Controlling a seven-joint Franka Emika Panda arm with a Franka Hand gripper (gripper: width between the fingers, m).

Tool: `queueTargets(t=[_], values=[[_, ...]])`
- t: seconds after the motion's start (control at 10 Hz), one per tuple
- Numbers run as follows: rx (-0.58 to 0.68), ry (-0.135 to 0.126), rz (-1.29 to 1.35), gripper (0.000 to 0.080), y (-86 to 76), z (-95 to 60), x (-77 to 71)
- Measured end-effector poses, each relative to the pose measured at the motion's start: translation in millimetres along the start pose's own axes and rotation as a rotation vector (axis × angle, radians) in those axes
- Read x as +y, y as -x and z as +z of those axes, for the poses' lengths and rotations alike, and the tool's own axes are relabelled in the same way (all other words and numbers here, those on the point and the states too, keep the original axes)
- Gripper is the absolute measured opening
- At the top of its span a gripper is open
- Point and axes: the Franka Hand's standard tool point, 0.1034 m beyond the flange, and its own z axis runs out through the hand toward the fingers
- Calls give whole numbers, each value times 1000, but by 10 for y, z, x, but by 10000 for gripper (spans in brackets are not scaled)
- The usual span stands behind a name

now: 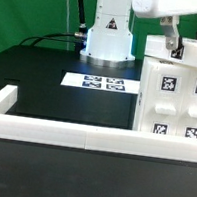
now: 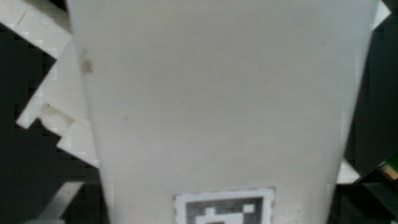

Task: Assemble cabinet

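The cabinet point(image 1: 177, 97) is a white boxy body with several black-and-white tags. It stands on the black table at the exterior view's right, against the border rail. My gripper point(image 1: 174, 52) comes down from above around a white block on the cabinet's top, and its fingers reach that top. In the wrist view a broad white block with one tag point(image 2: 231, 208) fills the space between the jaws. The fingertips themselves are hardly visible there. The gripper is just starting to close on that block.
The marker board point(image 1: 100, 84) lies flat mid-table in front of the robot base point(image 1: 107, 37). A low white border rail point(image 1: 52, 133) runs along the front and turns back at the exterior view's left. A green backdrop stands behind.
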Motion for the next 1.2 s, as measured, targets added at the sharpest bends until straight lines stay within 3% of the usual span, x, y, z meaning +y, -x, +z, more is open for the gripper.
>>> queueTargets(t=[0.5, 1.0, 1.2], values=[[1, -1, 248, 556, -3, -1, -2], [41, 14, 712, 557, -5, 0, 31], [59, 9, 950, 557, -6, 1, 18]])
